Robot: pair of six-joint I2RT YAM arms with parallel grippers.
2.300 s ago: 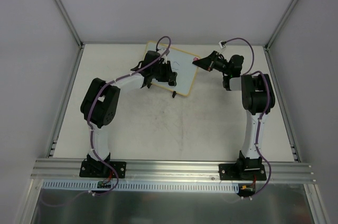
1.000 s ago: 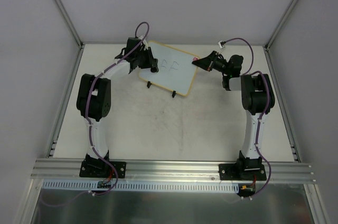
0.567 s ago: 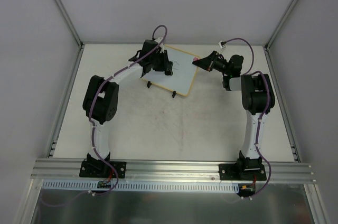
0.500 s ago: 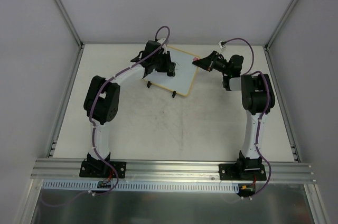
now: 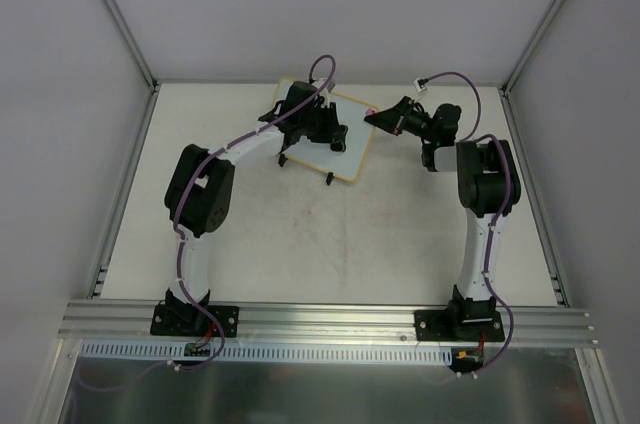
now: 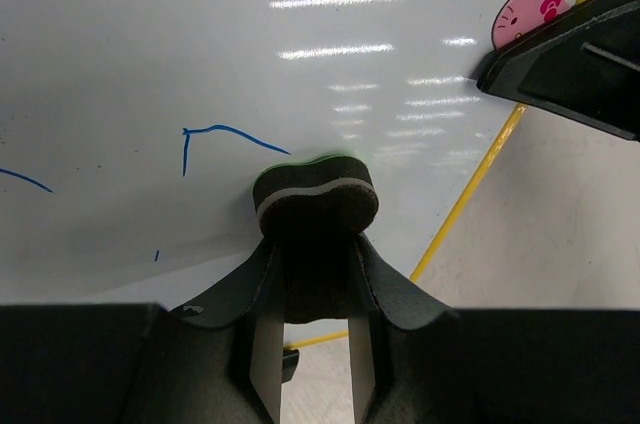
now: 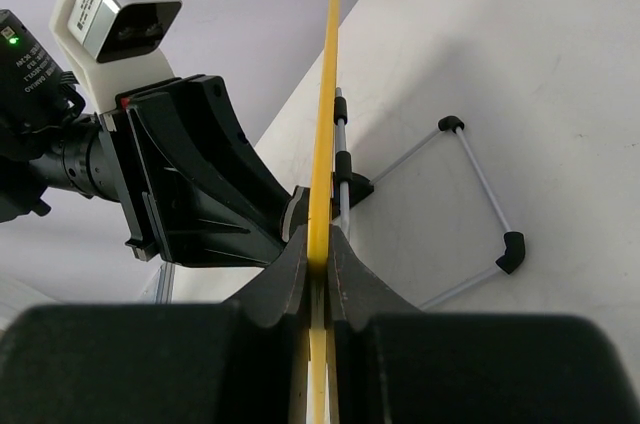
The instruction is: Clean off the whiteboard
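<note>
The whiteboard (image 5: 352,161) stands tilted at the back of the table, with a yellow-looking frame (image 6: 468,196) and a pink cat sticker (image 6: 526,10) at its corner. My left gripper (image 5: 333,136) is shut on a dark felt eraser (image 6: 315,196) and presses it against the white face, just right of blue pen strokes (image 6: 214,133). My right gripper (image 5: 377,117) is shut on the board's right edge (image 7: 326,94) near the sticker, and shows as a black block in the left wrist view (image 6: 575,49). The left gripper's fingers (image 7: 200,179) appear left of the board in the right wrist view.
The board's wire stand (image 7: 470,184) with black feet rests on the table behind it. A black foot (image 5: 328,180) shows at the board's near edge. Grey enclosure walls (image 5: 60,94) and an aluminium rail (image 5: 330,322) bound the table.
My left gripper has swept the eraser from the board's left edge rightward to its middle. The right gripper and the board have stayed put.
</note>
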